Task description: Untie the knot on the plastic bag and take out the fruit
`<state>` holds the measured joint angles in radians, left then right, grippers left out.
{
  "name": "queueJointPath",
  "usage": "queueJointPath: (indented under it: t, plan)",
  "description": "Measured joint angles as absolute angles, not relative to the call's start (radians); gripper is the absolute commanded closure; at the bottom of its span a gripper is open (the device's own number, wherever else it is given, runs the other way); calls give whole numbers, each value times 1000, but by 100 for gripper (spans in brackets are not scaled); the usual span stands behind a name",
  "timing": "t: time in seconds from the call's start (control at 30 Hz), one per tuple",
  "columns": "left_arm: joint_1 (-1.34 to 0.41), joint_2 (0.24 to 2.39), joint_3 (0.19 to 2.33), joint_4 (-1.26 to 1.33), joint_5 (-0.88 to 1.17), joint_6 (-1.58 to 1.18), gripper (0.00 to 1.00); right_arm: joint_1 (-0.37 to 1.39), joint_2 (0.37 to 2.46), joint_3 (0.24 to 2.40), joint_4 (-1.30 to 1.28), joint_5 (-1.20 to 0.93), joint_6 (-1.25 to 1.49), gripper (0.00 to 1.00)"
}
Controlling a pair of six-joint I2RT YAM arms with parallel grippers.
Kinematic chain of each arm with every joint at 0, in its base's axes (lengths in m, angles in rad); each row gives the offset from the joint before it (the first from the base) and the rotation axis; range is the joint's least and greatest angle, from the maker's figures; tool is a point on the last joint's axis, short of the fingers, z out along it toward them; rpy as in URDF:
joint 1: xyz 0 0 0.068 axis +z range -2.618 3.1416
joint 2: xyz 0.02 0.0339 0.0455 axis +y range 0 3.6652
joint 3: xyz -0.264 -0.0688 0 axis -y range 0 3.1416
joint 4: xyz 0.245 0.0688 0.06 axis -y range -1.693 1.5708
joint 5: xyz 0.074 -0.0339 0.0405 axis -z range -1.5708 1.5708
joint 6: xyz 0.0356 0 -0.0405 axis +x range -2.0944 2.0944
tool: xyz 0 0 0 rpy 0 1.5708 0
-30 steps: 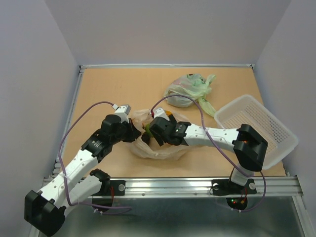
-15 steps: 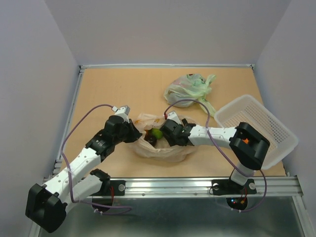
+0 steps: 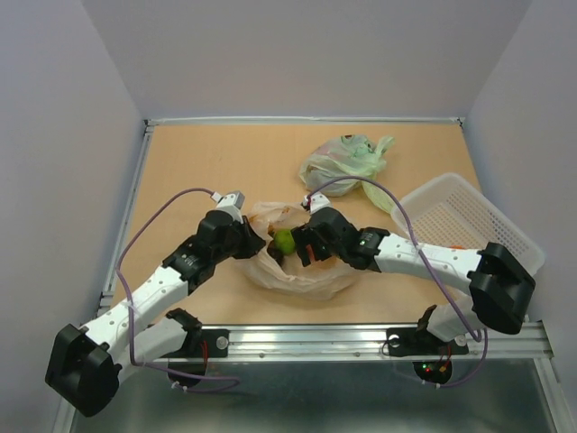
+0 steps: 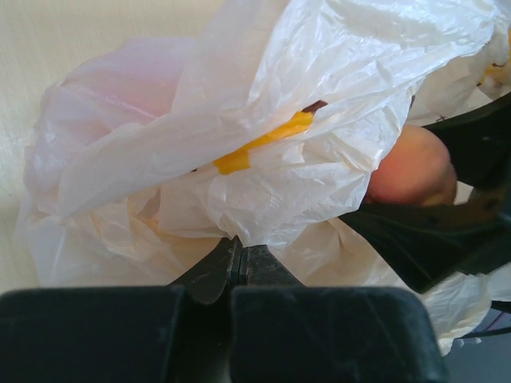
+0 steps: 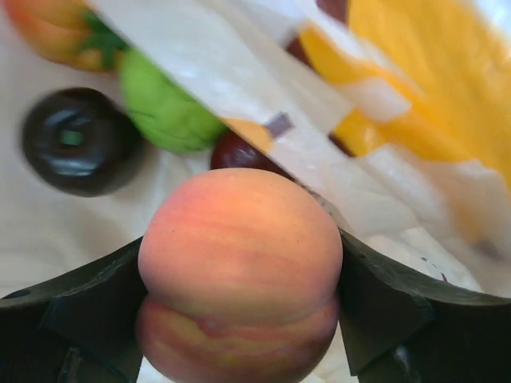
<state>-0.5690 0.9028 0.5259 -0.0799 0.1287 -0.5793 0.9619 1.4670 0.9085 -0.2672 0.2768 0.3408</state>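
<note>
The left jaws pinch the thin floppy white plastic bag [image 4: 263, 183] while the right jaws hug the middle of a round pink-orange peach [image 5: 239, 239], probably soft and easy to bruise.

The top camera looks down from above and behind my bases over the whole table [image 3: 198, 162]. My left wrist camera looks along my left fingers [image 4: 211, 275], hard up against the plastic bag [image 4: 263, 159]. My right wrist camera peers past my right fingers [image 5: 76, 307] into it, equally close. Both wrist views share the peach [image 5: 239, 271].
</note>
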Motion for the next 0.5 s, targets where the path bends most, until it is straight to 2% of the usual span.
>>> queueJointPath:
  t: [0.07, 0.33, 0.5]
  plan:
    - [-580, 902, 526, -67, 115, -567, 100, 962, 1437, 902, -232, 262, 342, 5]
    - [-594, 866, 526, -48, 40, -471, 100, 962, 1429, 902, -173, 248, 351, 10]
    - [-594, 818, 526, -49, 25, -418, 100, 962, 1406, 899, -170, 234, 381, 6]
